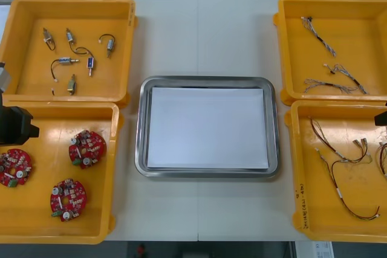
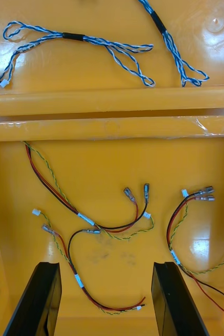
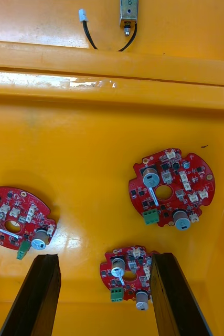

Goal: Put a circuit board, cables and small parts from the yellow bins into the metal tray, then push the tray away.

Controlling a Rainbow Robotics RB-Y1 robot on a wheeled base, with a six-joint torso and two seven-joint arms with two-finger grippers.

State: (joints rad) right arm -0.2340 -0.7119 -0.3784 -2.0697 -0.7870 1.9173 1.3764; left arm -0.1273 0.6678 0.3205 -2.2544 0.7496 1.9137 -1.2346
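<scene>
Front view: the metal tray sits mid-table, between four yellow bins. It is shiny at its rounded rim, white and bare inside.
Left arm: a black block over the far-left corner of the near-left bin.
Right arm: just a dark tip at the right edge, over the near-right bin.
Left jaws: in the left wrist view they stand wide apart with nothing gripped. One of the circuit boards lies on the bin floor between them.
Right jaws: in the right wrist view they are also spread wide and hold nothing. They are above the red and yellow cables.
Boards: three round red discs, each apart from the others. The wrist view adds green blocks and silver cylinders on them.
Far-left bin: scattered small metal parts, some with black leads.
Far-right bin: twisted blue and white cables. The right wrist view shows their black sleeves.
Between bins: double walls, glossy and smooth, separate each near bin from its far one.
</scene>
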